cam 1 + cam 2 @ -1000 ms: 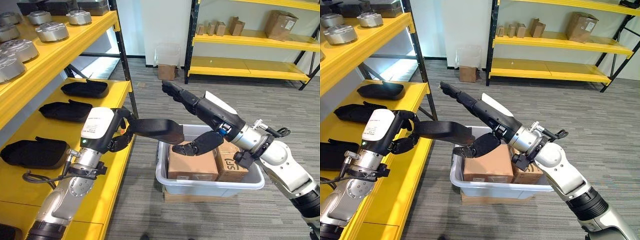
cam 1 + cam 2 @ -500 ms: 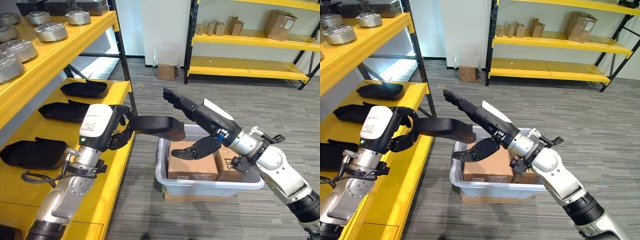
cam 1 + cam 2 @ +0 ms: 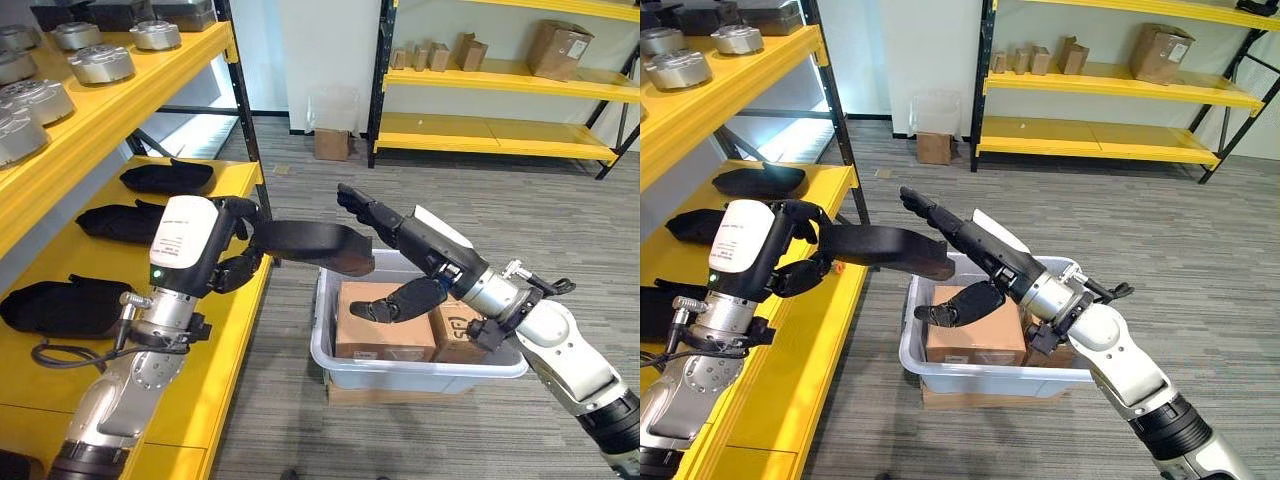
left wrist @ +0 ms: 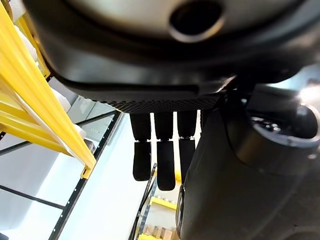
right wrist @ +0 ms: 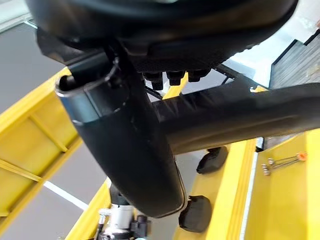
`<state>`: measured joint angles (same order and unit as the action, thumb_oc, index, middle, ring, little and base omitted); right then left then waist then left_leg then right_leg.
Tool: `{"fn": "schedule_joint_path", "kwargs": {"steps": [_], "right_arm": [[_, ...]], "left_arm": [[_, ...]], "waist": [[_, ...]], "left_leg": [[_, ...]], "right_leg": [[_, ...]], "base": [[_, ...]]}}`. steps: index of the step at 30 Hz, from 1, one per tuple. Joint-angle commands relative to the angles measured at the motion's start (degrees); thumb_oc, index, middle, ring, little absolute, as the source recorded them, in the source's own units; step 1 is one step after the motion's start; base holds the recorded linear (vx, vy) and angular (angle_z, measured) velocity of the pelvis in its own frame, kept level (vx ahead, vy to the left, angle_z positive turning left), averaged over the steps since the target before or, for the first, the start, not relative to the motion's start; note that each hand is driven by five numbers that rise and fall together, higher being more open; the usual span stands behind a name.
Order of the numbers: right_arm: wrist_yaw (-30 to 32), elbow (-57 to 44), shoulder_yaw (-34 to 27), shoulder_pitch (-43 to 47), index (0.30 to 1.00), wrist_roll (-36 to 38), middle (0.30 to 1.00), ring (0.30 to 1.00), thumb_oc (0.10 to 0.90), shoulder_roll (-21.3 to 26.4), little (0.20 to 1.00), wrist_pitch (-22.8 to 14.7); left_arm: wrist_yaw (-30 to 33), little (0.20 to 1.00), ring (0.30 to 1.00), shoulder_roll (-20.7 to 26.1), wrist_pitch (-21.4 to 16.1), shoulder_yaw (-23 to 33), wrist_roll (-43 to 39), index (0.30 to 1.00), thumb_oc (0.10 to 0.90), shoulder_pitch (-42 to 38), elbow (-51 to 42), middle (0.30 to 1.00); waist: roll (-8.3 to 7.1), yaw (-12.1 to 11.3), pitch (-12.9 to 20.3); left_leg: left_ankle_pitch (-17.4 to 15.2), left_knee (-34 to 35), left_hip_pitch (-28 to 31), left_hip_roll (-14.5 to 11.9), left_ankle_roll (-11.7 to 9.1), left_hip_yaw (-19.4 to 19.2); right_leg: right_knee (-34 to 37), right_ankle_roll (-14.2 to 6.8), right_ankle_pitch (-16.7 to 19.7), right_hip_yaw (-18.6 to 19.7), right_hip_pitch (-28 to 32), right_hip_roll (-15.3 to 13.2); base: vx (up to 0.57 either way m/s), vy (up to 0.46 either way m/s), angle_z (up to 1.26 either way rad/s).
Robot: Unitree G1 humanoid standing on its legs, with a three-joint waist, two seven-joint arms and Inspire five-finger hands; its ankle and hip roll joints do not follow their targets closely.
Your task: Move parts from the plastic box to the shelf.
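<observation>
While the left hand point(image 3: 232, 262) clamps one end of the black part point(image 3: 305, 246), its long axis points away from the shelf point(image 3: 226, 330) toward the right hand point(image 3: 400, 232). That hand's fingers are straight and apart, above the plastic box point(image 3: 420, 367).

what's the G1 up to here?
It is holding out a black part between the plastic box and the yellow shelf for its right hand to take. The left hand grips the part's shelf-side end. The right hand is open, with straight fingers along the part's far end and its thumb below, over the box. The part hangs in the air between box and shelf, not yet set down. Three similar black parts already lie on that shelf level, and cardboard boxes sit in the plastic box.
</observation>
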<state>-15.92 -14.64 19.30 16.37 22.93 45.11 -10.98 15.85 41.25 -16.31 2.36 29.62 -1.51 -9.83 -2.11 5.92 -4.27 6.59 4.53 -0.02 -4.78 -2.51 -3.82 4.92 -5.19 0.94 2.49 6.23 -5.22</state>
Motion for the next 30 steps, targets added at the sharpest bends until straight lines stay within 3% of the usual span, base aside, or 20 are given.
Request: {"fn": "schedule_joint_path", "kwargs": {"steps": [1, 2, 3, 4, 5, 6, 30], "right_arm": [[2.1, -0.9, -5.5, 2.8, 1.000, 1.1, 1.000, 1.000, 0.900, -1.9, 1.000, -5.3], [2.0, -0.8, -5.5, 2.8, 1.000, 1.1, 1.000, 1.000, 0.900, -2.1, 1.000, -5.2], [2.1, -0.6, -5.4, 2.8, 0.882, 1.1, 0.882, 0.882, 0.816, -2.2, 0.882, -5.3], [2.1, -0.6, -5.3, 2.9, 0.882, 1.1, 0.882, 0.882, 0.816, -2.3, 0.882, -5.3], [2.2, -0.4, -5.2, 2.9, 0.520, 1.0, 0.520, 0.520, 0.557, -2.4, 0.520, -5.3], [2.2, -0.3, -5.1, 3.0, 0.300, 1.0, 0.300, 0.300, 0.400, -2.4, 0.300, -5.4], [3.1, -0.6, -4.6, 3.7, 0.300, -0.4, 0.300, 0.300, 0.400, -3.6, 0.300, -6.2]], "left_arm": [[7.0, 0.300, 0.300, 0.6, -2.1, 5.4, -4.4, 0.300, 0.400, -7.2, -6.3, 0.300], [7.1, 0.300, 0.300, 0.5, -2.2, 5.5, -4.5, 0.300, 0.400, -7.3, -6.4, 0.300], [7.1, 0.300, 0.300, 0.5, -2.1, 5.5, -4.5, 0.300, 0.400, -7.4, -6.5, 0.300], [7.1, 0.300, 0.300, 0.5, -2.2, 5.5, -4.5, 0.300, 0.400, -7.5, -6.8, 0.300], [7.0, 0.300, 0.300, 0.5, -2.3, 5.4, -4.6, 0.300, 0.400, -7.6, -7.0, 0.300], [7.1, 0.300, 0.300, 0.6, -2.3, 5.3, -4.6, 0.300, 0.400, -7.8, -7.0, 0.300], [6.4, 0.300, 0.300, -1.0, -2.7, 1.4, -4.8, 0.300, 0.400, -10.8, -7.8, 0.300]], "waist": [[-0.55, -0.9, 4.5], [-0.57, -0.9, 4.5], [-0.58, -0.9, 4.5], [-0.58, -0.9, 4.5], [-0.61, -0.8, 4.5], [-0.64, -0.9, 4.5], [-0.97, -0.5, 4.6]], "left_leg": [[-8.1, -3.4, 2.5, -6.5, -2.9, 2.2], [-8.1, -3.3, 2.6, -6.5, -2.9, 2.2], [-8.1, -3.3, 2.6, -6.5, -2.9, 2.2], [-8.1, -3.3, 2.6, -6.5, -2.9, 2.2], [-8.2, -3.3, 2.6, -6.5, -2.9, 2.2], [-8.2, -3.4, 2.6, -6.5, -2.9, 2.2], [-8.2, -3.3, 2.7, -6.4, -2.7, 2.2]], "right_leg": [[-5.3, -2.2, -7.1, -1.4, -2.9, -4.7], [-5.2, -2.2, -7.1, -1.4, -2.9, -4.7], [-5.2, -2.2, -7.1, -1.3, -2.9, -4.7], [-5.2, -2.2, -7.1, -1.3, -2.9, -4.7], [-5.2, -2.2, -7.2, -1.3, -2.8, -4.7], [-5.2, -2.2, -7.2, -1.3, -2.8, -4.7], [-5.2, -2.2, -7.1, -1.0, -2.8, -4.7]], "base": [[0.00, 0.000, 0.00], [0.00, 0.000, 0.00], [0.00, 0.000, 0.00], [0.00, 0.000, 0.00], [0.00, 0.000, 0.00], [0.00, 0.000, 0.00], [0.00, 0.000, 0.00]]}}
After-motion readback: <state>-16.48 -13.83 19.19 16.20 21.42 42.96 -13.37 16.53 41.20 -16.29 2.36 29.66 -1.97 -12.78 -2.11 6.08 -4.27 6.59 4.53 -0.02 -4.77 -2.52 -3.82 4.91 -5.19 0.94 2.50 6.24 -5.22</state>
